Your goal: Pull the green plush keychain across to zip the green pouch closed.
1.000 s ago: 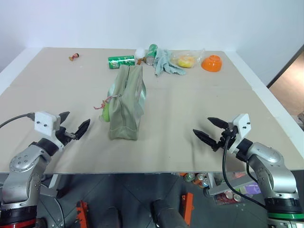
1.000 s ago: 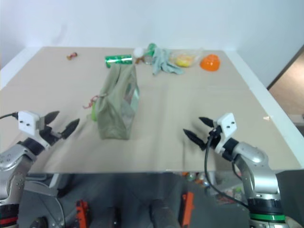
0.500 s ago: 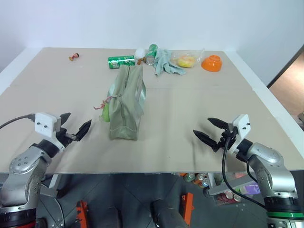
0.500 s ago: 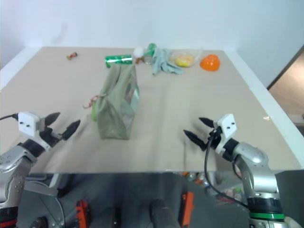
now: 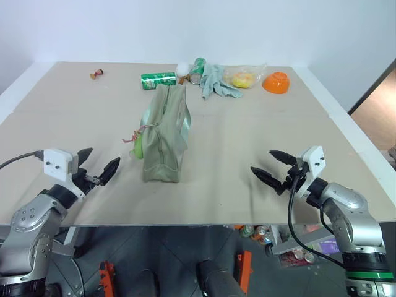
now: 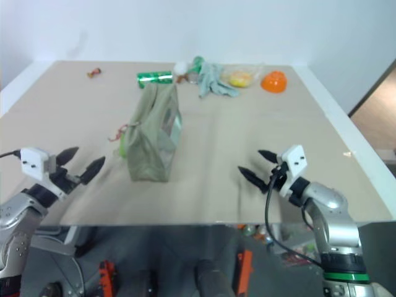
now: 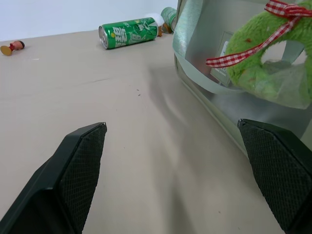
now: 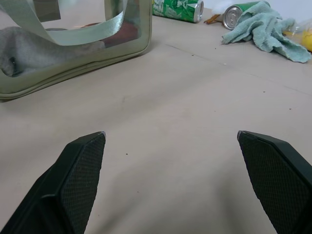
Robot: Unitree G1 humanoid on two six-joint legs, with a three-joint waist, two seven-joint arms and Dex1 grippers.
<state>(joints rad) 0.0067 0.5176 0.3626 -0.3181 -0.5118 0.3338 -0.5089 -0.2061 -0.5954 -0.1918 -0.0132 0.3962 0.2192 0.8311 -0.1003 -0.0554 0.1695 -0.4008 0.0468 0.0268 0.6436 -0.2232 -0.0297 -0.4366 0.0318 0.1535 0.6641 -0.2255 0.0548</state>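
Observation:
The green pouch [image 5: 164,133] stands upright in the middle of the table, its narrow end toward me. The green plush keychain [image 5: 137,145] hangs at the pouch's near left side on a red cord; in the left wrist view the keychain [image 7: 265,63] shows a red checked ribbon. My left gripper [image 5: 97,164] hovers open over the table's near left edge, a short way left of the keychain and apart from it. Open as well, my right gripper [image 5: 271,166] sits over the near right part of the table, well right of the pouch. Nothing is between either pair of fingers.
Along the far edge lie a green soda can [image 5: 158,80], a second can [image 5: 197,67], a teal cloth towel [image 5: 216,82], a clear bag with something yellow [image 5: 245,77] and an orange bowl [image 5: 276,81]. A small brown figure [image 5: 95,75] sits far left.

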